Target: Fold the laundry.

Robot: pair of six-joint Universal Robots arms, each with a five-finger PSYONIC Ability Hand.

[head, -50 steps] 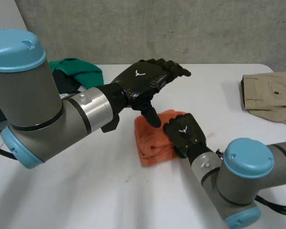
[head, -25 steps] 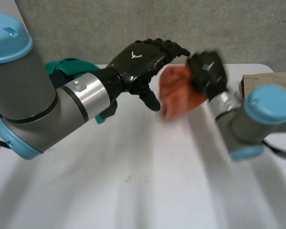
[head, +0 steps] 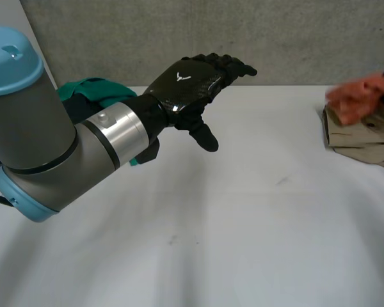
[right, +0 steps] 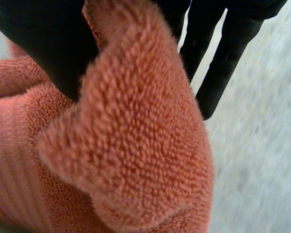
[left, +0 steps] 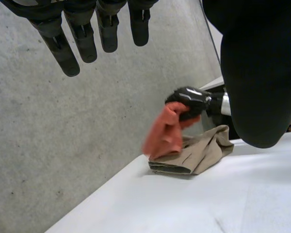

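Head view, nearest us: our left arm [head: 64,153] reaches over the white table [head: 198,249]. Its left hand [head: 191,89] hangs above the tabletop, fingers straight, thumb apart, holding nothing. A green garment [head: 99,93] lies behind that arm by the table's far edge. Farther out on our right side, the right hand [left: 190,99] pinches the orange towel [head: 360,102] between thumb and fingers. The towel hangs over the folded khaki trousers [head: 361,135]; we cannot tell whether it touches them.
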